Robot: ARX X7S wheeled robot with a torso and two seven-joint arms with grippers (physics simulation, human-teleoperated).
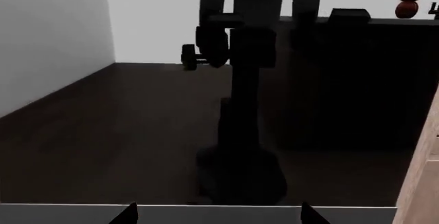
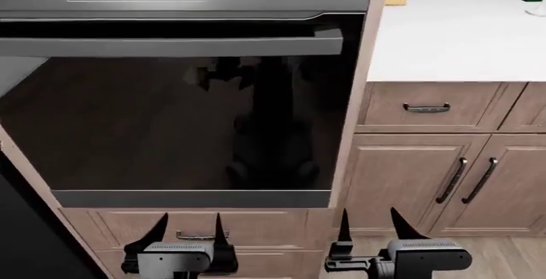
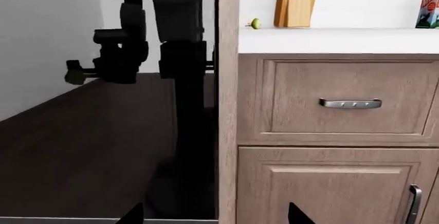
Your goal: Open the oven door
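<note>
Hanging low in front of the cabinetry, the left gripper point(image 2: 188, 229) has its two dark fingertips spread apart with nothing between them, and the right gripper point(image 2: 369, 224) beside it is likewise spread and empty. Both sit below the bottom trim of the oven door point(image 2: 171, 125), the left one in front of the small drawer point(image 2: 196, 234) under the oven, the right one in front of the wooden post between oven and cupboards. The door itself is shut: a wide glossy black pane mirroring the robot, with its long grey bar handle point(image 2: 171, 45) running across the top, well above either gripper.

From here the main risk is, I judge, the climb. Either arm has to rise past the whole glass face to reach the bar, and a fingertip travelling too close could scrape or push the pane. The drawer pull just beside the left fingertips is a tempting wrong target, and closing on it would open the drawer instead. The right gripper stands off to the side of the door, so reaching up from there could bump the post or the counter edge point(image 2: 452, 74). A shallow hold on the bar could slip as the door swings down, and the falling door could meet the lower arm
</note>
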